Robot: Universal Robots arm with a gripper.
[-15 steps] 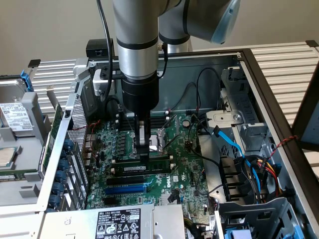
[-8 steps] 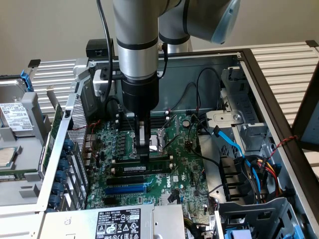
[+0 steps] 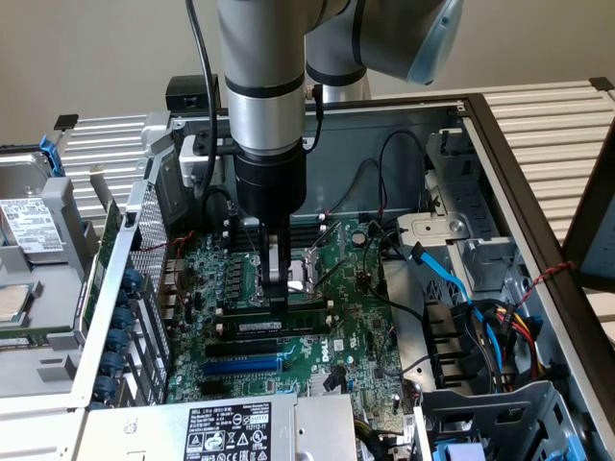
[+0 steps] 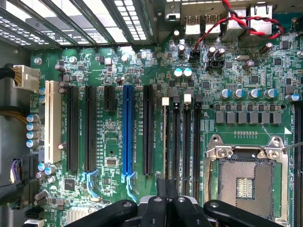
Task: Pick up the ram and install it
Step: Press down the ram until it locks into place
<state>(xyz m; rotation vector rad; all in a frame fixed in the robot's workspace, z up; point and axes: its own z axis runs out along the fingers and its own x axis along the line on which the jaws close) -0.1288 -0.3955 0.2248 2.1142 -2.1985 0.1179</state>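
Observation:
The ram [image 3: 274, 326] is a thin green stick with a white label. It stands on edge in a black slot of the large green motherboard [image 3: 356, 327], just in front of the CPU socket [image 3: 312, 264]. My gripper [image 3: 277, 300] points straight down with its fingers shut together. Their tips rest at the stick's upper edge near its middle, and nothing is held between them. In the wrist view the shut gripper [image 4: 166, 187] hangs over the row of black memory slots [image 4: 182, 142] beside the socket [image 4: 246, 175].
The motherboard lies inside an open computer case. A blue expansion slot [image 3: 245, 367] and black ones run beside the ram. The power supply [image 3: 231, 427] is at the front, and blue and black cables [image 3: 452, 279] with drive cages are on the exterior view's right. A card bracket wall [image 3: 125, 288] stands on its left.

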